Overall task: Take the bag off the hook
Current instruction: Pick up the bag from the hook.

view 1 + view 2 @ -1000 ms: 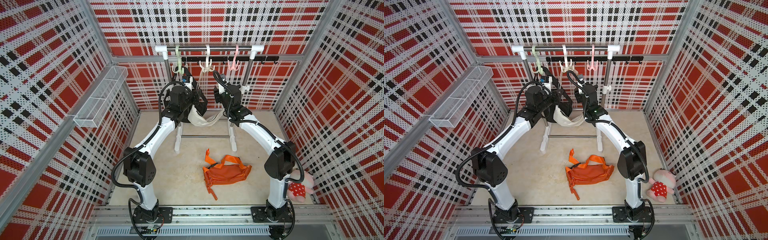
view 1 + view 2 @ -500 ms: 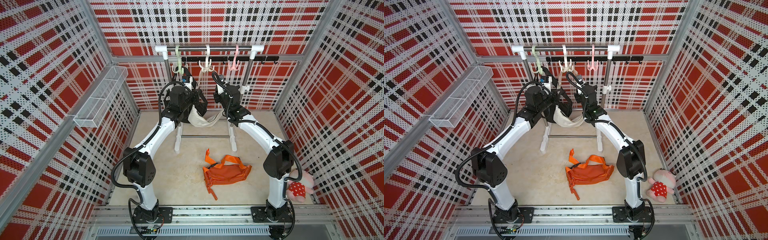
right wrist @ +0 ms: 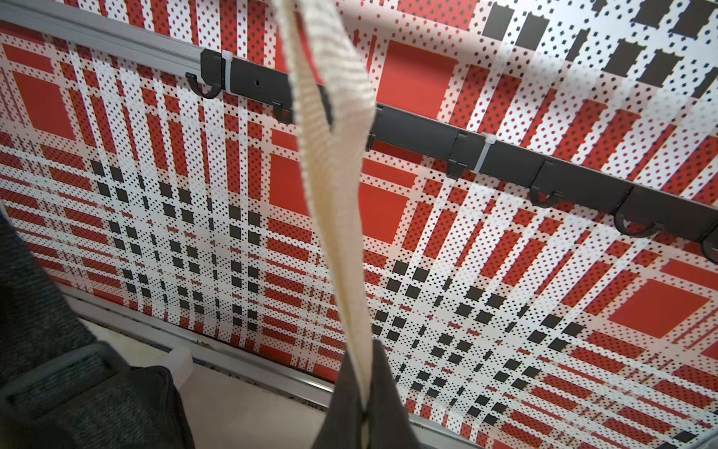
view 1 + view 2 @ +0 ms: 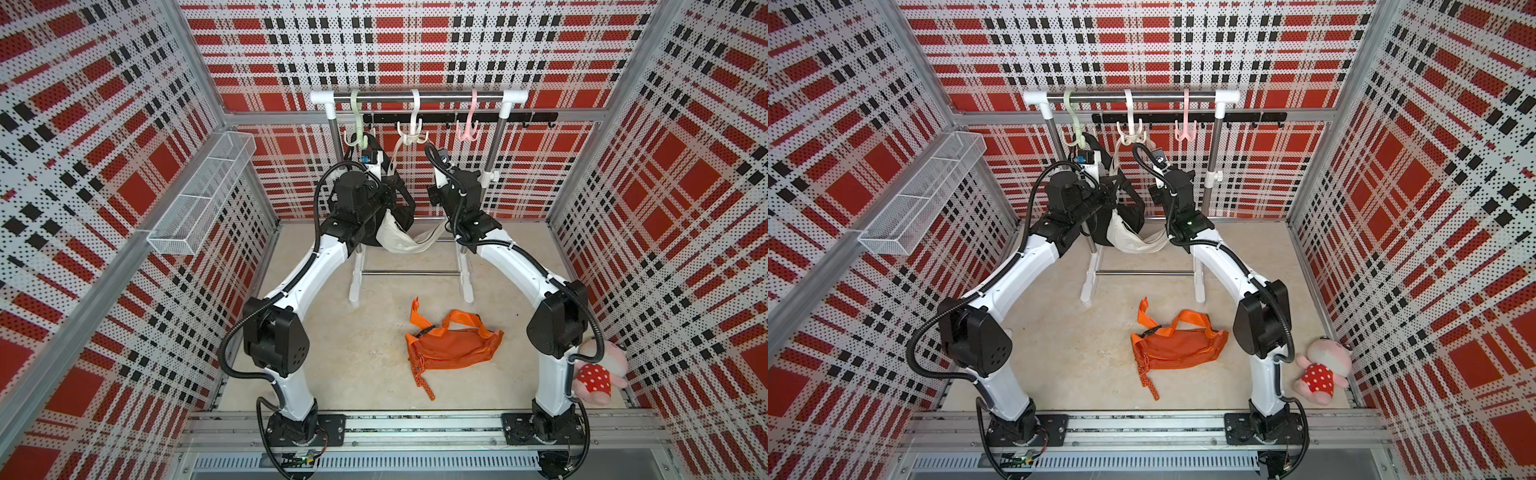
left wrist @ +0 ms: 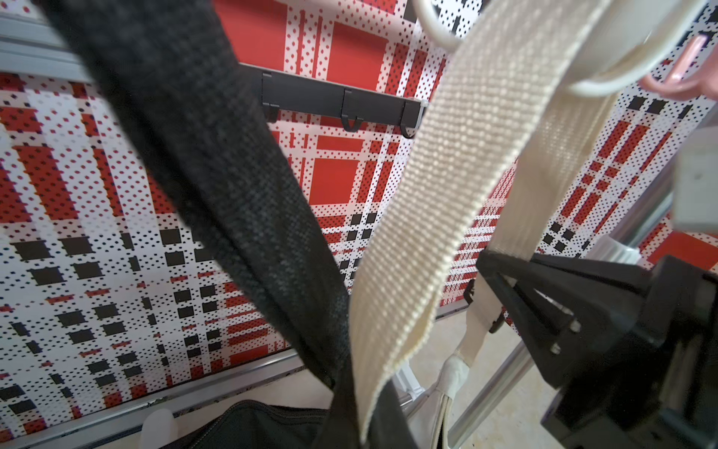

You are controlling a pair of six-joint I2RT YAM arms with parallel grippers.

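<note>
Though clenched on the strap (image 5: pixel 427 217) of the cream bag (image 4: pixel 397 245) with left gripper (image 5: pixel 367 423) and right gripper (image 3: pixel 363 412), hung from the white hook (image 4: pixel 411 135); risked dragging the black strap (image 5: pixel 217 175) along if lifted unevenly.

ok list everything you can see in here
rack: 1, white and silver, by the back wall
hooks: 3, green hook, cream hook, pink hook, on the rack's rail
cream bag: 1, cream, strap over the cream hook
black bag: 1, black, hanging from the green hook
orange bag: 1, orange, on the floor before the rack
wire basket: 1, white, on the left wall
hook strip: 1, black, on the back wall
plush toy: 1, pink and red, floor by right arm's base
left gripper: 1, black, shut on the cream bag's strap
right gripper: 1, black, shut on the same strap
</note>
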